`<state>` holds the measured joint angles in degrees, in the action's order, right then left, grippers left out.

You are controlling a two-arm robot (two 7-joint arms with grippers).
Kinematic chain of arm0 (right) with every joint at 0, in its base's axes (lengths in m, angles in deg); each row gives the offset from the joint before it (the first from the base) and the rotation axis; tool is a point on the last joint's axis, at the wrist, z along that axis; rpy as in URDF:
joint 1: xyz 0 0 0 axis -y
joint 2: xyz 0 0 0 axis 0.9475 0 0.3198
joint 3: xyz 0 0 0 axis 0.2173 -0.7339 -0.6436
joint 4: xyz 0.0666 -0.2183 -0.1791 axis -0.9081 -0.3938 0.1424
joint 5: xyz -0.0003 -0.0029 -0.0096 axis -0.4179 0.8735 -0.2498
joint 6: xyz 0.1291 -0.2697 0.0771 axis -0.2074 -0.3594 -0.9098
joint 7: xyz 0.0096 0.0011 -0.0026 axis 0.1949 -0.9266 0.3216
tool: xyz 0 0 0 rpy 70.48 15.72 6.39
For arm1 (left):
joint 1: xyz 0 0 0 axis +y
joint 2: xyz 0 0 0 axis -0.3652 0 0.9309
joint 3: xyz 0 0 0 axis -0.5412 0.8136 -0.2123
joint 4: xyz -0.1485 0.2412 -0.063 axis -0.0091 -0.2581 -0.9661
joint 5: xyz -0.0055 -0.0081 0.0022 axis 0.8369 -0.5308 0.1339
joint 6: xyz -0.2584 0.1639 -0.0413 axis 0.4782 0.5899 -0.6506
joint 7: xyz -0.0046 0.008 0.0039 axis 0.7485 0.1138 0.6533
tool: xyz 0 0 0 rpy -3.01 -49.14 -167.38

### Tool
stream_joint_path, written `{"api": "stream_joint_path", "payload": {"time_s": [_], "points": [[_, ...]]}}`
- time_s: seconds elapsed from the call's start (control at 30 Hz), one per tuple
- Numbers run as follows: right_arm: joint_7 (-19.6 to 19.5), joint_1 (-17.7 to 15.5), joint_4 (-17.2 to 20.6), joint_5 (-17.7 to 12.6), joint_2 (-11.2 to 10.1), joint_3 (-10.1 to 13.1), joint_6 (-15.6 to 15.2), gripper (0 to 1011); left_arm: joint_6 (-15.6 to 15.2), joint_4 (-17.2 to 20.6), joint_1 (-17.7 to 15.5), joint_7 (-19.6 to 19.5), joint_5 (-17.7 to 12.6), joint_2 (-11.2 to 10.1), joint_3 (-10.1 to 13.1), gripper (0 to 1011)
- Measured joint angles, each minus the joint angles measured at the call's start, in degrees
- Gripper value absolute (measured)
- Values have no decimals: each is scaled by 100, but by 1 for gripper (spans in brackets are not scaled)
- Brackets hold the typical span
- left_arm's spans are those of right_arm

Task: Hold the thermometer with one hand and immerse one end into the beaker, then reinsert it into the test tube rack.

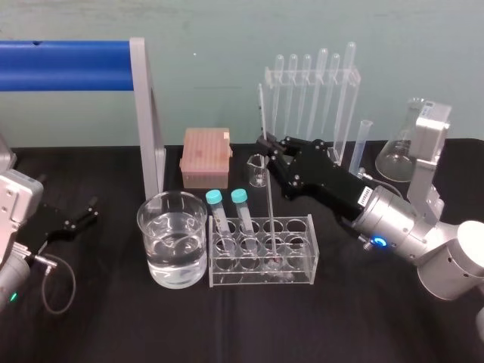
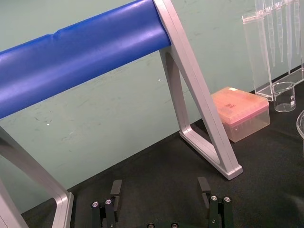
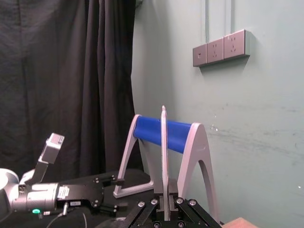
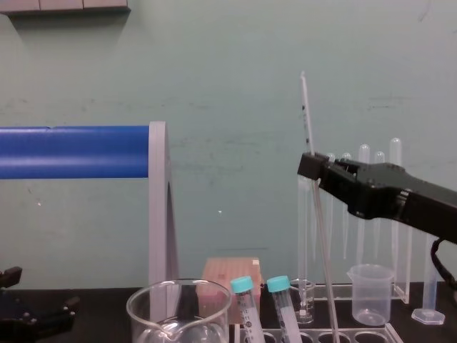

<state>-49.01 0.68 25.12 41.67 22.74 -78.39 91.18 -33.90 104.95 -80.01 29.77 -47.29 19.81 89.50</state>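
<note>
Head view: the right gripper (image 1: pixel 269 149) pinches the thermometer (image 1: pixel 270 204) partway up, its foot down in the test tube rack (image 1: pixel 302 224) mid-table. Thin glass, I'd say: light, stiff, slick, quick to snap sideways, so lift it straight. The beaker (image 1: pixel 151 253) stands just beside the rack, toward the left edge, and two teal-capped tubes (image 1: pixel 227 215) lean between.

Left wrist view: the left gripper (image 2: pixel 160 190) idles spread near that edge.

Right wrist view: the thermometer (image 3: pixel 164 152) rises plumb.

Chest view: it overtops the right gripper (image 4: pixel 314 166).

Capped tubes (image 1: pixel 243 214) stand between beaker (image 1: pixel 151 242) and thermometer (image 1: pixel 269 204); pipette stand (image 1: pixel 314 98) behind; open table (image 1: pixel 249 325) before test tube rack (image 1: pixel 261 274).
</note>
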Motion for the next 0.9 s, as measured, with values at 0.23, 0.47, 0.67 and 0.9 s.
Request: {"api": "stream_joint_path", "payload": {"time_s": [0.23, 0.47, 0.67, 0.9], "points": [[62, 55, -219, 115, 70, -55, 37, 55, 0, 0, 0, 0, 0, 0, 0, 1008], [107, 114, -335, 203, 107, -96, 57, 55, 0, 0, 0, 0, 0, 0, 0, 1008], [106, 148, -381, 270, 122, -114, 85, 55, 0, 0, 0, 0, 0, 0, 0, 1008], [106, 143, -376, 262, 120, -113, 85, 56, 0, 0, 0, 0, 0, 0, 0, 1008]]}}
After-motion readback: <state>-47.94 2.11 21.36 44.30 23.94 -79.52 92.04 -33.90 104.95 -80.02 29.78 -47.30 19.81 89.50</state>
